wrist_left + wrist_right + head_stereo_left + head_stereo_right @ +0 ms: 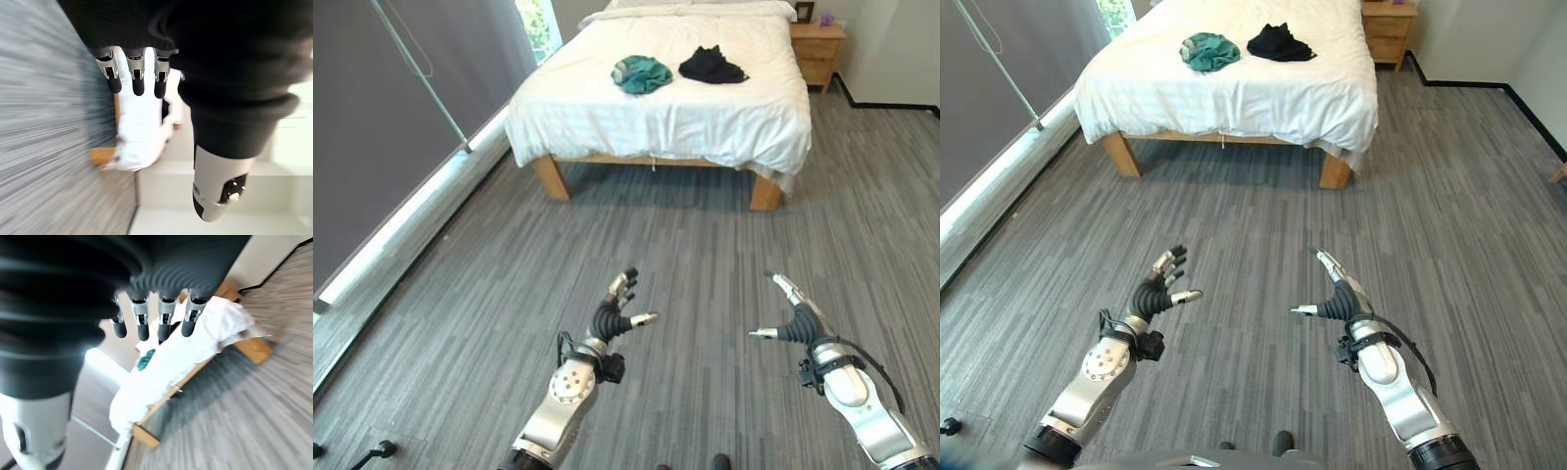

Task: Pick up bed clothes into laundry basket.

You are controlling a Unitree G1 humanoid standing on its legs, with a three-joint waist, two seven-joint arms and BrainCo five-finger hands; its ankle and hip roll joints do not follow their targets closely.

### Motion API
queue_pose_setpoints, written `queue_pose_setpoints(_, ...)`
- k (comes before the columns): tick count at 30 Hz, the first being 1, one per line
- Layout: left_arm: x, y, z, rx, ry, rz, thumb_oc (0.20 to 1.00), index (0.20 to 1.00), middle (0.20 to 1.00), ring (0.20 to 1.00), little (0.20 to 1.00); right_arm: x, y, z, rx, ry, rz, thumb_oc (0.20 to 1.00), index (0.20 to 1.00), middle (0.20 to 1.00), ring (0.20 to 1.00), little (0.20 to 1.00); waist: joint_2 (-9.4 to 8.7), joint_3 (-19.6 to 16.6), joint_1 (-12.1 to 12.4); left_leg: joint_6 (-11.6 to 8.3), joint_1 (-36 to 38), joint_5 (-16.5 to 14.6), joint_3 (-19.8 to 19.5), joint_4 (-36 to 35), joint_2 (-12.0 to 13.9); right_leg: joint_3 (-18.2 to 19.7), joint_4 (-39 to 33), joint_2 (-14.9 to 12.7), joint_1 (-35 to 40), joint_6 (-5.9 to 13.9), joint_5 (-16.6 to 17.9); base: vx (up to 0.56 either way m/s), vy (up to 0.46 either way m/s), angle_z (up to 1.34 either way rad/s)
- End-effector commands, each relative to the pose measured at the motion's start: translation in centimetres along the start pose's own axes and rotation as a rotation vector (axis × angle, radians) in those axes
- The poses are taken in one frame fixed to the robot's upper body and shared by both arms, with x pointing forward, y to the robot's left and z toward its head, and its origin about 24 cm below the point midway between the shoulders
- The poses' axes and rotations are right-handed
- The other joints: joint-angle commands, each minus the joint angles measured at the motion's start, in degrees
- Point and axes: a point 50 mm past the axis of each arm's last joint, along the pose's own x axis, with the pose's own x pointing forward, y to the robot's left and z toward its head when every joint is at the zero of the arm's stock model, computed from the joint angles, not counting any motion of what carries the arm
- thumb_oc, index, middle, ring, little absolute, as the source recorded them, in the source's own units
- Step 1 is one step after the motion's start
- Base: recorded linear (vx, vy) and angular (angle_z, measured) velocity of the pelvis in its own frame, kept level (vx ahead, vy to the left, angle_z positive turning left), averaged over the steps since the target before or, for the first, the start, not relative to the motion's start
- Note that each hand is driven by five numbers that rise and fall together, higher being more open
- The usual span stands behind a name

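With the left hand (612,315) and right hand (793,318) held empty with fingers extended over the grey plank floor (705,255), the white-sheeted wooden bed (685,108) should be approached squarely before the crumpled teal garment (642,73) and black garment (711,66) lying on it are reached.

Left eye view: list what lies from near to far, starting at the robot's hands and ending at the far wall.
Left hand and right hand, both open over the grey floor → bed → teal garment and black garment side by side on it → wooden nightstand by the wall.
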Motion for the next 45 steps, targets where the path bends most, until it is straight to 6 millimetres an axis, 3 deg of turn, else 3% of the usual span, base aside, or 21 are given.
queue_pose_setpoints(1,0.8,0.6,2.4,0.043,-0.142,-0.003,1.000,1.000,1.000,1.000,1.000,0.5,-2.3,2.2,0.031,-0.136,-0.070,1.000,1.000,1.000,1.000,1.000,-2.89,-2.1,0.9,-5.47,-3.7,2.0,0.1,-0.8,3.3,0.2,0.7,-6.0,0.6,8.43,-2.8,0.01,0.001,0.04)
queue_pose_setpoints(13,1.4,-0.5,2.1,0.016,-0.131,-0.045,1.000,1.000,1.000,1.000,1.000,-0.2,-0.3,1.1,0.200,-0.049,-0.068,1.000,1.000,1.000,1.000,1.000,-3.12,1.7,-0.9,-5.65,-4.3,0.7,-1.1,2.8,3.8,1.4,2.4,-4.0,-0.2,6.40,-5.7,0.05,-0.055,0.05)
queue_pose_setpoints(16,1.8,-1.1,2.3,-0.050,-0.142,-0.052,1.000,1.000,1.000,1.000,1.000,0.2,-0.8,2.1,0.201,-0.107,-0.074,1.000,1.000,1.000,1.000,1.000,-3.85,7.5,0.7,-11.85,-16.2,11.2,-2.3,25.2,5.2,1.2,1.6,-4.4,1.9,4.48,-6.0,-0.01,-0.147,-0.03)
queue_pose_setpoints(17,1.9,-1.2,2.4,-0.053,-0.145,-0.052,1.000,1.000,1.000,1.000,1.000,0.4,-1.0,2.6,0.206,-0.130,-0.071,1.000,1.000,1.000,1.000,1.000,-4.19,8.6,1.2,-12.31,-20.2,12.8,-3.0,30.5,4.5,1.4,1.3,-4.4,2.1,3.96,-6.1,-0.02,-0.107,-0.05)
queue_pose_setpoints(19,1.9,-1.4,2.4,-0.060,-0.148,-0.056,1.000,1.000,1.000,1.000,1.000,0.6,-1.2,2.8,0.195,-0.141,-0.073,1.000,1.000,1.000,1.000,1.000,-4.56,8.7,1.3,-11.15,-23.5,11.1,-2.1,33.1,4.5,1.8,1.0,-4.4,1.9,3.77,-6.8,0.13,-0.103,-0.19)
queue_pose_setpoints(21,1.6,-1.4,2.1,-0.064,-0.141,-0.052,1.000,1.000,1.000,1.000,1.000,0.8,-1.2,3.0,0.184,-0.151,-0.069,1.000,1.000,1.000,1.000,1.000,-4.68,8.5,2.0,-9.42,-27.1,9.2,0.4,30.3,5.2,3.0,0.7,-4.0,2.4,3.89,-8.5,0.35,-0.027,-0.52)
queue_pose_setpoints(22,1.3,-1.6,1.6,-0.075,-0.117,-0.048,1.000,1.000,1.000,1.000,1.000,0.7,-1.1,3.3,0.194,-0.161,-0.066,1.000,1.000,1.000,1.000,1.000,-4.02,7.3,2.6,-8.01,-26.5,8.1,4.5,19.0,7.1,4.4,0.7,-3.4,3.6,4.63,-11.1,0.52,0.096,-0.60)
queue_pose_setpoints(26,0.9,-1.8,1.0,-0.078,-0.096,-0.048,1.000,1.000,1.000,1.000,1.000,0.7,-1.1,2.9,0.197,-0.149,-0.068,1.000,1.000,1.000,1.000,1.000,-3.06,6.3,4.1,-8.28,-26.8,13.3,9.9,0.4,8.9,5.6,0.7,-2.9,7.1,6.11,-13.7,0.53,0.067,-0.39)
queue_pose_setpoints(27,0.4,-1.7,0.6,-0.084,-0.078,-0.043,1.000,1.000,1.000,1.000,1.000,0.9,-1.2,2.7,0.172,-0.145,-0.065,1.000,1.000,1.000,1.000,1.000,-3.12,5.7,4.8,-8.34,-29.3,13.5,12.9,-0.8,9.9,5.2,0.7,-2.9,9.7,6.73,-14.8,0.71,0.050,-0.09)
queue_pose_setpoints(30,0.0,-1.2,0.3,-0.077,-0.066,-0.028,1.000,1.000,1.000,1.000,1.000,0.8,-0.7,2.7,0.164,-0.135,-0.044,1.000,1.000,1.000,1.000,1.000,-3.48,3.7,5.4,-6.55,-28.1,13.5,13.4,-0.8,9.6,5.9,0.7,-3.3,12.4,7.32,-15.4,0.56,0.078,-0.16)
queue_pose_setpoints(32,-0.2,-1.3,0.2,-0.075,-0.054,-0.040,1.000,1.000,1.000,1.000,1.000,0.7,0.0,2.5,0.165,-0.125,-0.028,1.000,1.000,1.000,1.000,1.000,-5.21,3.0,6.8,-4.92,-25.5,15.1,12.9,-0.8,7.7,6.5,6.0,-4.5,14.1,8.67,-12.5,0.53,0.054,-0.84)
queue_pose_setpoints(33,0.1,-1.5,0.3,-0.060,-0.053,-0.060,1.000,1.000,1.000,1.000,1.000,0.7,0.5,2.4,0.171,-0.115,-0.019,1.000,1.000,1.000,1.000,1.000,-5.83,3.3,7.3,-3.05,-21.0,13.4,14.5,-0.8,6.5,6.7,18.1,-5.1,10.5,13.39,-5.6,0.63,0.061,-0.91)
queue_pose_setpoints(34,0.4,-1.6,0.6,-0.041,-0.058,-0.073,1.000,1.000,1.000,1.000,1.000,0.9,0.4,2.6,0.174,-0.123,-0.021,1.000,1.000,1.000,1.000,1.000,-6.03,3.6,6.2,-2.26,-18.2,11.5,13.9,-0.8,5.5,6.5,25.3,-5.3,7.8,14.59,-1.1,0.43,0.059,-0.52)
queue_pose_setpoints(35,0.4,-1.6,0.6,-0.041,-0.059,-0.073,1.000,1.000,1.000,1.000,1.000,0.9,0.4,2.7,0.174,-0.124,-0.021,1.000,1.000,1.000,1.000,1.000,-5.79,3.5,6.4,-2.28,-18.3,11.7,14.0,-0.8,5.9,6.7,25.3,-5.0,7.6,14.59,-0.9,0.54,0.051,0.07)
queue_pose_setpoints(36,0.9,-1.6,1.2,-0.011,-0.083,-0.097,1.000,1.000,1.000,1.000,1.000,1.5,0.0,3.2,0.148,-0.154,-0.032,1.000,1.000,1.000,1.000,1.000,-4.35,4.2,4.2,-1.60,-13.3,8.7,12.5,-0.8,6.0,6.1,37.2,-3.8,1.4,14.59,3.1,0.66,0.114,0.77)
queue_pose_setpoints(37,1.3,-1.7,1.6,-0.005,-0.104,-0.102,1.000,1.000,1.000,1.000,1.000,1.8,-0.7,3.8,0.121,-0.182,-0.059,1.000,1.000,1.000,1.000,1.000,-2.85,5.1,2.1,-1.34,-9.7,6.6,11.0,-0.8,6.0,3.3,40.3,-6.0,-4.8,14.59,1.2,0.86,0.132,1.14)
queue_pose_setpoints(39,1.7,-1.7,1.8,-0.005,-0.114,-0.101,1.000,1.000,1.000,1.000,1.000,1.9,-1.2,3.9,0.105,-0.192,-0.077,1.000,1.000,1.000,1.000,1.000,-2.12,5.6,0.9,-1.41,-8.2,5.5,9.7,-0.8,5.8,1.3,38.8,-7.1,-8.1,13.89,-0.4,0.51,0.013,0.77)
queue_pose_setpoints(40,2.0,-2.0,2.1,-0.009,-0.127,-0.111,1.000,1.000,1.000,1.000,1.000,2.1,-2.1,4.2,0.087,-0.210,-0.114,1.000,1.000,1.000,1.000,1.000,-1.84,5.9,-0.8,-2.13,-5.3,3.4,7.9,-0.8,5.0,-1.2,30.8,-8.3,-12.7,11.45,-2.5,0.57,-0.156,0.62)
queue_pose_setpoints(41,2.1,-2.0,2.1,-0.013,-0.130,-0.113,1.000,1.000,1.000,1.000,1.000,2.2,-2.4,4.2,0.081,-0.207,-0.126,1.000,1.000,1.000,1.000,1.000,-2.28,5.6,-1.2,-2.78,-3.6,1.8,7.5,-0.8,4.4,-2.4,24.0,-9.8,-14.3,10.95,-2.8,0.84,-0.273,0.65)
queue_pose_setpoints(43,2.1,-1.7,2.1,-0.015,-0.131,-0.107,1.000,1.000,1.000,1.000,1.000,2.5,-2.8,4.1,0.060,-0.205,-0.149,1.000,1.000,1.000,1.000,1.000,-2.60,5.6,-3.0,-5.22,1.4,-2.7,5.9,-0.8,5.3,-7.9,7.4,-14.2,-16.7,11.91,1.5,0.64,-0.246,0.69)
queue_pose_setpoints(45,2.1,-1.6,2.0,-0.012,-0.129,-0.105,1.000,1.000,1.000,1.000,1.000,2.5,-2.9,4.1,0.051,-0.202,-0.160,1.000,1.000,1.000,1.000,1.000,-2.05,5.5,-3.5,-6.13,3.1,-4.4,5.6,-0.8,6.3,-9.8,2.2,-15.0,-17.1,13.00,4.1,0.45,-0.145,0.60)
